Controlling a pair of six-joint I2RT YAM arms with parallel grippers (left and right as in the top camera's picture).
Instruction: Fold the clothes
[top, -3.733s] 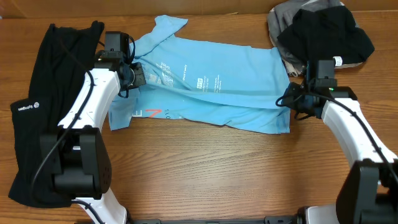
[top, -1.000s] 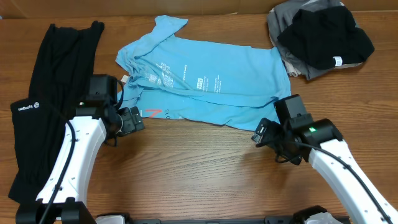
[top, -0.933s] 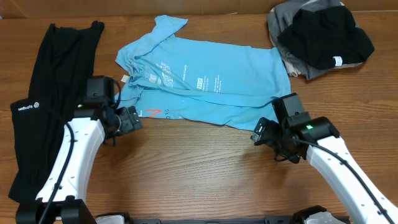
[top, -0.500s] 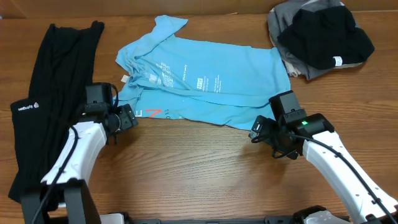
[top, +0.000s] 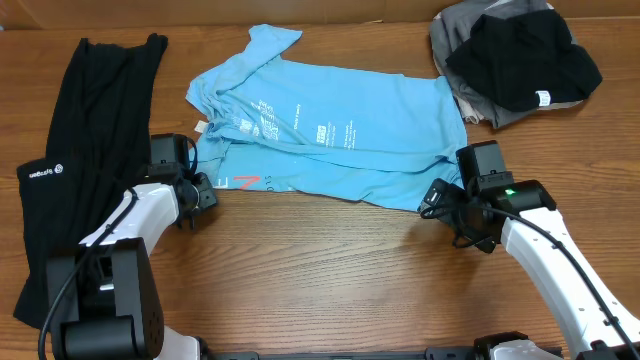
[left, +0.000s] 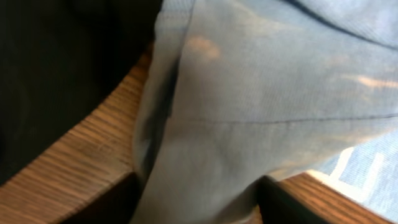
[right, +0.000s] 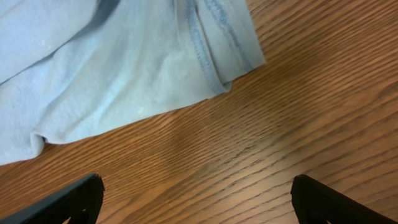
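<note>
1. The light blue T-shirt (top: 330, 140) is spread on the far middle of the wooden table (top: 320, 290), partly folded over itself, with its white lettering facing up.
2. The long black garment (top: 80, 170) is laid along the table's left side. At the far right corner a black garment (top: 525, 55) is piled on a grey garment (top: 452, 28).
3. The left gripper (top: 203, 190) is set at the shirt's near left corner. In the left wrist view, the gap between its fingers (left: 106, 205) is filled with bunched blue fabric, but it cannot be told whether that fabric is clamped.
4. The right gripper (top: 435, 200) is held just beside the shirt's near right corner. Its fingers (right: 74, 199) are spread wide and nothing is held. Bare wood is seen between them, with the hemmed corner (right: 230, 68) just ahead.
</note>
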